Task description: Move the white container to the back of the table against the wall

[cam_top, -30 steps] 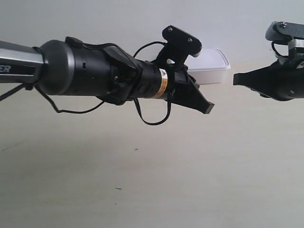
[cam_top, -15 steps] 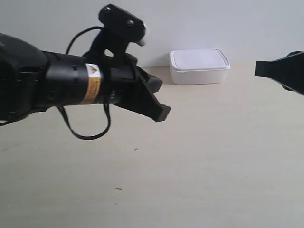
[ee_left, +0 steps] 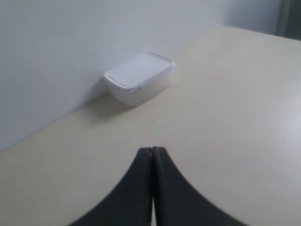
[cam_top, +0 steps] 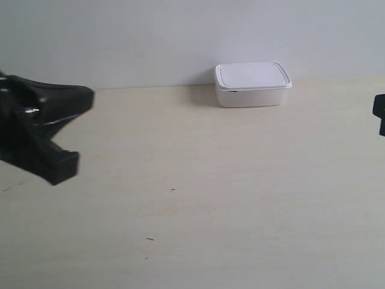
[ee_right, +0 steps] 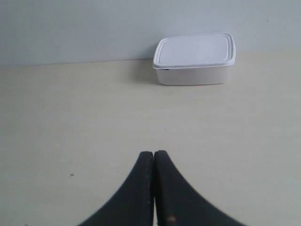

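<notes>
The white container (cam_top: 252,84) stands lidded at the back of the table (cam_top: 240,198), its rear side at the foot of the wall (cam_top: 150,36). It also shows in the left wrist view as the container (ee_left: 140,77) and in the right wrist view as the container (ee_right: 195,59). My left gripper (ee_left: 152,149) is shut and holds nothing, far from the box. My right gripper (ee_right: 154,153) is likewise shut and holds nothing, well short of the box. In the exterior view the gripper at the left edge (cam_top: 63,167) and a sliver of the gripper at the right edge (cam_top: 380,114) hang apart from the container.
A few tiny dark specks (cam_top: 172,189) mark the pale tabletop. The wall runs along the whole back edge of the table. No other objects show.
The arm at the exterior view's left has drawn back leftward, uncovering the container. The arm at the right has withdrawn to the frame's edge. The container has not moved.
</notes>
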Controlling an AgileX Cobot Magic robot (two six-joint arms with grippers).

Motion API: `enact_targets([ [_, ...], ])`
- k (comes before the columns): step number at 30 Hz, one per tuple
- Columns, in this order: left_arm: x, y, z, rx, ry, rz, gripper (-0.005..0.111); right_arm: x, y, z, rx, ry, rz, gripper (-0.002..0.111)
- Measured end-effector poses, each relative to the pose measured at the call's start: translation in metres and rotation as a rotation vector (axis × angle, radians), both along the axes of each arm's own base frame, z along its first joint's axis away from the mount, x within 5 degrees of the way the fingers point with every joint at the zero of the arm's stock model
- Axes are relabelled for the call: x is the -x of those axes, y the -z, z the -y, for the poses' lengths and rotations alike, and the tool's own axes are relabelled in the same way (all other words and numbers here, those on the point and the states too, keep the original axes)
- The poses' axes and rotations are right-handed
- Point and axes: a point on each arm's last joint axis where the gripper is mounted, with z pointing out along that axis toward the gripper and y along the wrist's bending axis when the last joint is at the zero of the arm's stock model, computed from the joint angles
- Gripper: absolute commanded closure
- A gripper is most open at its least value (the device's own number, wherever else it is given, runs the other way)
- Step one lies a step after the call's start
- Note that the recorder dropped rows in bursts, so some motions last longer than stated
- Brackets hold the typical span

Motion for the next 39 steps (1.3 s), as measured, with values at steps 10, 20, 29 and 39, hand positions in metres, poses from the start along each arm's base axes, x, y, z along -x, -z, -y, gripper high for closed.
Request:
enact_targets([
  [10, 0.066, 0.014, -0.067, 0.146, -0.155, 0.196, 0.107, 0.041, -0.014, 0.009, 0.056, -0.045, 0.081, 0.108],
  [20, 0.080, 0.022, -0.086, 0.189, -0.232, 0.261, 0.107, 0.041, -0.002, 0.010, 0.032, -0.025, 0.086, 0.108],
  [29, 0.080, 0.022, -0.086, 0.192, -0.229, 0.261, 0.107, 0.041, -0.002, 0.010, 0.020, -0.021, 0.086, 0.108],
  [39, 0.080, 0.022, -0.086, 0.193, -0.229, 0.259, 0.107, 0.041, -0.002, 0.010, 0.020, -0.021, 0.086, 0.108],
])
